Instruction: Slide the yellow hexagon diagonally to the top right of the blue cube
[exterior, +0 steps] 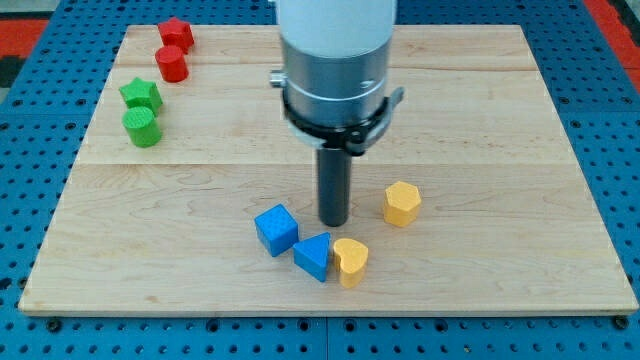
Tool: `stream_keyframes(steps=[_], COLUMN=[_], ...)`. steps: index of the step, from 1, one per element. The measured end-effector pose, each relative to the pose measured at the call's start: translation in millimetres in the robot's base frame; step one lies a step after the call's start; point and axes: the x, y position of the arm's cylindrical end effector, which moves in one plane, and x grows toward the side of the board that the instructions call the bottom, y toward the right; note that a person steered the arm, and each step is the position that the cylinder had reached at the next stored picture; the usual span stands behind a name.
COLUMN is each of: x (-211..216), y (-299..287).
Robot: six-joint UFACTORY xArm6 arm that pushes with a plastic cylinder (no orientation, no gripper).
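The yellow hexagon [402, 203] stands on the wooden board [500, 120], right of centre near the view's bottom. The blue cube [276, 229] lies to its lower left. My tip [333, 221] is down on the board between them, closer to the cube's upper right and apart from the hexagon's left side. A blue triangular block [313, 256] and a yellow heart-shaped block [350, 261] sit just below my tip, close to each other.
At the view's top left stand a red star [176, 33], a red cylinder [172, 64], a green star [141, 95] and a green cylinder [141, 127]. The arm's wide grey and white body [337, 60] hangs over the board's top centre.
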Motion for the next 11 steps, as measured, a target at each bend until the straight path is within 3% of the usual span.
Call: stream_keyframes(steps=[1,3,4,5,6,7,8,9,10,11], x=[2,14,7,-30,-29,-4,-12,-44,-44,-47], y=[-21,30,61,52,44,84,112,98,-12,-61])
